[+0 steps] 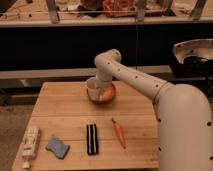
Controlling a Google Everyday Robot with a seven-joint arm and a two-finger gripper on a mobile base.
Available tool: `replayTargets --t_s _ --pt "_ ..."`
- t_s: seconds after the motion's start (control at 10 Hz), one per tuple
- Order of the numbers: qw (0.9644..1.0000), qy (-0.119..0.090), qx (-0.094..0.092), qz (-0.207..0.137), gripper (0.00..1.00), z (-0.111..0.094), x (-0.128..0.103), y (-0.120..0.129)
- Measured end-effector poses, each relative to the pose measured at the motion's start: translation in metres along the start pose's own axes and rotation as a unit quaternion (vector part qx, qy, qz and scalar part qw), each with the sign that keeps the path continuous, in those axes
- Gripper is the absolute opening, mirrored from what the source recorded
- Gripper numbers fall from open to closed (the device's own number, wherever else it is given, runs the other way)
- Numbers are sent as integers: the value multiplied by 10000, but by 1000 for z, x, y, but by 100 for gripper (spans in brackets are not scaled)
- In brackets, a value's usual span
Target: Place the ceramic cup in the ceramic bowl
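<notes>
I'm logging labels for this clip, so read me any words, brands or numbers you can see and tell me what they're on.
No text can be read anywhere.
White bottle at the table's front left: it carries a label, but the print is too blurred to read.
Ceramic cup, ceramic bowl, carrot, black bar, blue sponge: no markings visible.
The hand sits at the cup over the bowl; no lettering on the arm.

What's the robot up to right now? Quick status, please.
Hand at the far side of the table, over the ceramic bowl. Ceramic cup at the bowl's left rim, apparently inside it. Carrot and other items lie nearer, out of the way.
</notes>
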Motion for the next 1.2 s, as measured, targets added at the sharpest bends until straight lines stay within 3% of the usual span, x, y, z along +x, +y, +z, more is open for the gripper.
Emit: replayTargets --t_s 0.2,0.6,1.2 --pt "10000 7 -11 16 18 1 1 1" --pt "10000 17 -27 55 19 2 2 1" --pt "10000 24 -45 86 32 4 2 0"
